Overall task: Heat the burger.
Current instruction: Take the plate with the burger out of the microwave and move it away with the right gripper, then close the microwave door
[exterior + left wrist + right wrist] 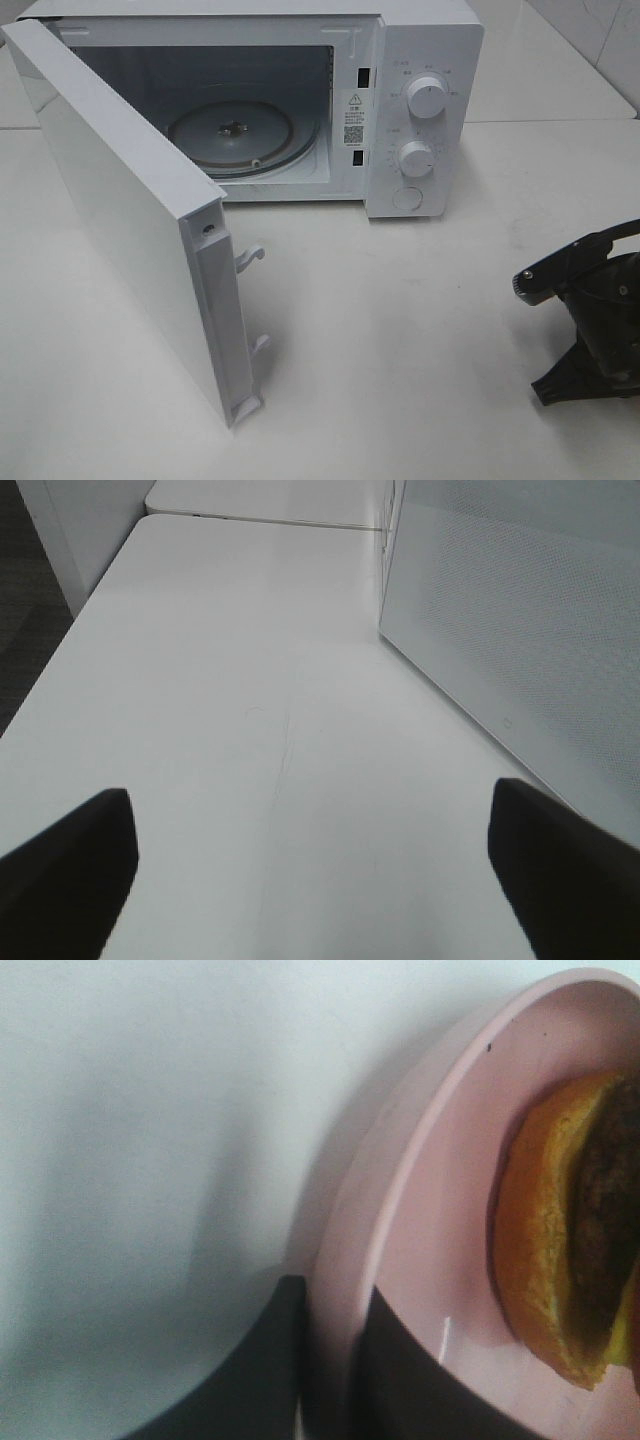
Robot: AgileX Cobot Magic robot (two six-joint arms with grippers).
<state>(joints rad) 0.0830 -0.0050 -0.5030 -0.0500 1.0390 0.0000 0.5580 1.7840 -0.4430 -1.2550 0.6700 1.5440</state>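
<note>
Golden-brown bun burger cut off at frame edge, lying in round pink plate. Right hand pinching plate rim, burger just beside. Left hand spread above white table.

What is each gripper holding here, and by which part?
The right gripper is shut on the rim of the pink plate carrying the burger. The left gripper is open and holds nothing.
</note>
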